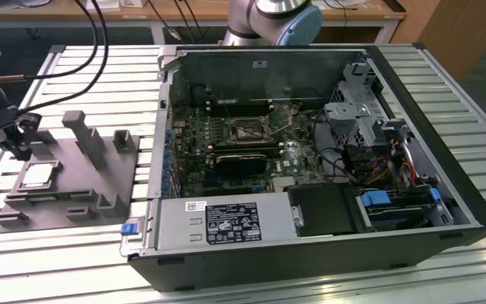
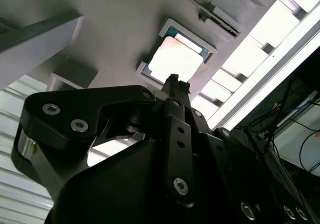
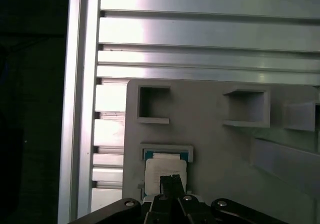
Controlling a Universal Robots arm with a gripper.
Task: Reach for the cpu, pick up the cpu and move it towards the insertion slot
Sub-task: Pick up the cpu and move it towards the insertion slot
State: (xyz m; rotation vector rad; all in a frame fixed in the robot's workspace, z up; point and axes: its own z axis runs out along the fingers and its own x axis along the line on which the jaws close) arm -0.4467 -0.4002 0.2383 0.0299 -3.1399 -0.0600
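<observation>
Gripper (image 1: 19, 147) sits at the exterior view's left, over the grey fixture (image 1: 99, 183) and just beside the cpu (image 1: 40, 174). Fingers are pinched together in both wrist views: no gap between the tips, nothing held. In the second wrist view the fingertips (image 2: 173, 80) overlap the near edge of the cpu (image 2: 176, 59). Same in the first wrist view, gripper (image 3: 171, 181) over the cpu (image 3: 165, 168). Can't tell if there's contact.

The cpu is a flat square chip with a pale silvery top plate, bright with glare, and a darker bluish rim around it. It lies flat in a shallow square pocket of the fixture, not lifted. The fixture also has 2 square recesses (image 3: 152, 104) and upright blocks (image 1: 82, 136).

Socket side: the insertion slot (image 1: 249, 130) is square, with a shiny metal frame and dark centre. It's on the motherboard inside the open PC case (image 1: 445, 164), well apart from the cpu, toward the exterior view's right. A black finned module (image 1: 244, 161) is just beside it. Fixture and case both rest on the slatted aluminium table (image 1: 82, 76).
</observation>
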